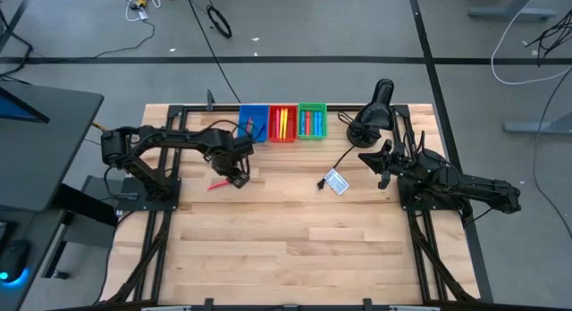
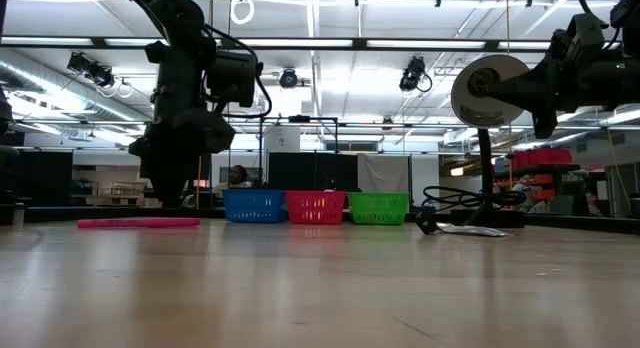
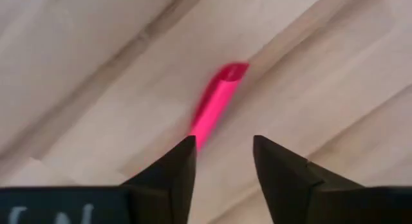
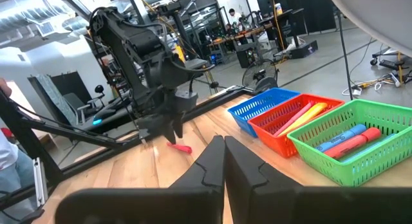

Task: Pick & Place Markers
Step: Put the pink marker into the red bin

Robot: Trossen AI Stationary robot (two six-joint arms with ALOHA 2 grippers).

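A pink marker [image 1: 219, 183] lies flat on the wooden table, left of the middle; it also shows in the low view [image 2: 138, 223] and in the left wrist view [image 3: 215, 102]. My left gripper [image 1: 238, 177] hangs just above its right end, pointing down, open [image 3: 224, 153], with nothing between the fingers. More markers lie in the red bin [image 1: 283, 123] and the green bin [image 1: 312, 121] at the far edge, beside a blue bin [image 1: 254, 123]. My right gripper [image 1: 380, 163] waits shut [image 4: 224, 159] at the table's right side.
A small white-and-blue card [image 1: 336, 181] with a black cable lies right of the middle. A black lamp-like stand [image 1: 375, 110] sits at the far right. The near half of the table [image 1: 295, 248] is bare wood.
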